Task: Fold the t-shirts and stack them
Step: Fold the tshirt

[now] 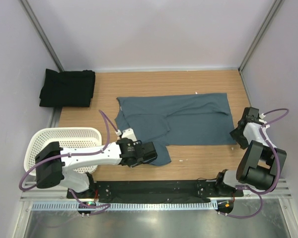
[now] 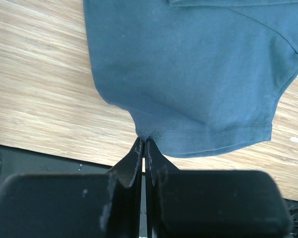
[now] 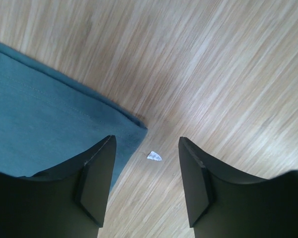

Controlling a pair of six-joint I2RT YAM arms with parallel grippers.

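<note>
Cloth so limp wants holding by its hems: the blue-grey t-shirt [image 1: 188, 119] lies spread on the table [image 1: 139, 82], left gripper [image 2: 143, 146] pinched shut on a near hem, right gripper [image 3: 145, 163] part-open, empty, astride a corner.

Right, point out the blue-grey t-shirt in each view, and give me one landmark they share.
Top external: blue-grey t-shirt spread across the middle of the table.
Left wrist: blue-grey t-shirt fills the upper right, hem pinched in the left gripper.
Right wrist: blue-grey t-shirt at left, corner by the open right gripper.
Shared landmark: the wooden table under it.
</note>
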